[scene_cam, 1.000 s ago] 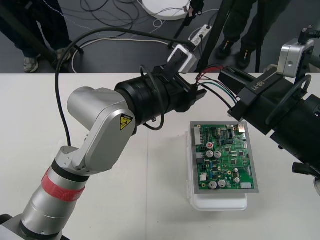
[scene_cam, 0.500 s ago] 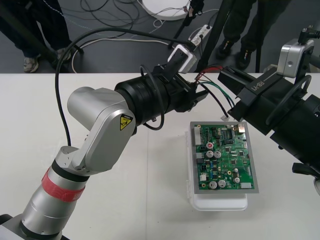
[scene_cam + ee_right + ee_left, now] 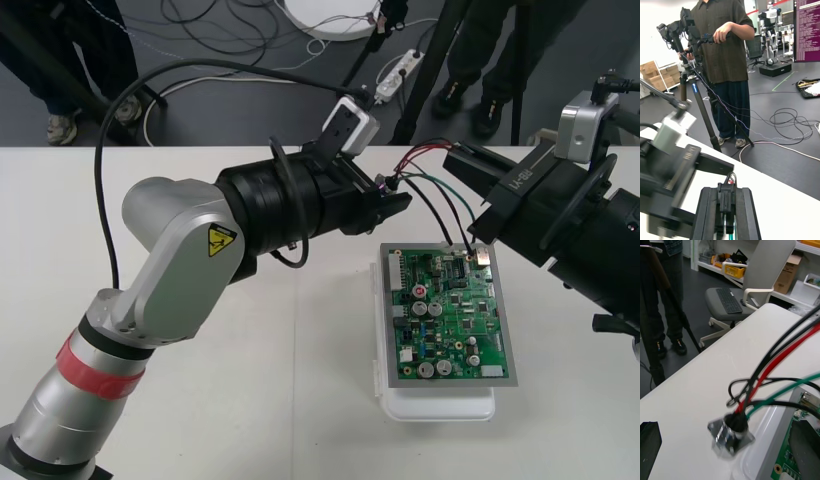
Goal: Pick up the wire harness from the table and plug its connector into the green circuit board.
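The green circuit board (image 3: 450, 315) lies on its white base (image 3: 440, 405). My right gripper (image 3: 478, 240) hovers over the board's far right corner, shut on the harness's small black plug (image 3: 726, 202). Red, black and green wires (image 3: 425, 165) arc from there to my left gripper (image 3: 398, 198), just beyond the board's far left corner. In the left wrist view the round metal socket (image 3: 730, 431) sits by the base's edge (image 3: 760, 438). The left fingers (image 3: 648, 442) stand far apart, clear of the socket. The left gripper (image 3: 666, 176) also looms close in the right wrist view.
Bare table stretches left of the board and toward the front edge. The table's far edge runs just behind both grippers, with dark floor, cables and a tripod beyond it.
My left arm has swung a little to the left and turned. The right gripper has shifted slightly right, and the wires now drop toward the board's far right corner.
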`<state>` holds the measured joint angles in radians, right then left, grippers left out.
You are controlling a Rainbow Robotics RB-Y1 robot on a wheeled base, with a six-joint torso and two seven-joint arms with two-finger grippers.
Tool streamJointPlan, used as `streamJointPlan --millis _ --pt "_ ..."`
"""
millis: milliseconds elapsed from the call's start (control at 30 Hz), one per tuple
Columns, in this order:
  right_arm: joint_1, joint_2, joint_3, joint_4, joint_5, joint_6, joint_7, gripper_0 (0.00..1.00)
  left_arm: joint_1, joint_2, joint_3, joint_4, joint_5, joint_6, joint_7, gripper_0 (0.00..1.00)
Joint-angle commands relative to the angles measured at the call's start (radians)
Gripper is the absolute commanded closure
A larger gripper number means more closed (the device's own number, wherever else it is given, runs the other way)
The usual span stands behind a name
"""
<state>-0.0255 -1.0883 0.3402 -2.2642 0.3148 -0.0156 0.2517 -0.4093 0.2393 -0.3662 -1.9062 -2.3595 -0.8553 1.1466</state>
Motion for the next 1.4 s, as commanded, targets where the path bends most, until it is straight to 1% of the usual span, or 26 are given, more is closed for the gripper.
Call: streamJointPlan --millis 33,67,300,533,667,833,1033,1167,1233,1400 --pt "-0.025 -0.004 -0.087 0.069 0.021 -0.107 -0.038 1.00 0.007 0.084 -0.022 -0.016 0.095 0.081 -0.100 0.00" --pt "-0.025 -0.008 -0.104 0.095 0.023 -0.142 -0.042 1.00 0.010 0.103 -0.022 -0.017 0.128 0.081 -0.108 0.00" --pt "-0.008 -0.030 -0.184 0.195 -0.002 -0.279 -0.048 1.00 0.035 0.189 -0.020 -0.043 0.247 0.104 -0.134 0.00" --pt "0.036 -0.045 -0.296 0.287 -0.005 -0.466 -0.054 1.00 0.056 0.262 -0.020 -0.080 0.347 0.104 -0.165 0.00" --pt "0.093 -0.047 -0.395 0.354 -0.008 -0.635 -0.065 1.00 0.070 0.301 -0.017 -0.091 0.434 0.104 -0.220 0.00" --pt "0.183 -0.058 -0.506 0.407 -0.008 -0.802 -0.078 1.00 0.095 0.331 0.003 -0.091 0.543 0.104 -0.329 0.00" --pt "0.268 -0.059 -0.596 0.422 -0.008 -0.935 -0.094 1.00 0.116 0.365 0.015 -0.091 0.680 0.104 -0.433 0.00" --pt "0.289 -0.062 -0.624 0.431 -0.008 -1.015 -0.109 1.00 0.132 0.388 0.023 -0.091 0.770 0.102 -0.505 0.00" --pt "0.289 -0.064 -0.622 0.436 -0.008 -1.047 -0.117 1.00 0.136 0.396 0.033 -0.090 0.809 0.075 -0.534 0.00" --pt "0.277 -0.064 -0.622 0.434 -0.008 -1.144 -0.129 1.00 0.136 0.393 0.118 -0.088 0.872 -0.077 -0.559 0.00"
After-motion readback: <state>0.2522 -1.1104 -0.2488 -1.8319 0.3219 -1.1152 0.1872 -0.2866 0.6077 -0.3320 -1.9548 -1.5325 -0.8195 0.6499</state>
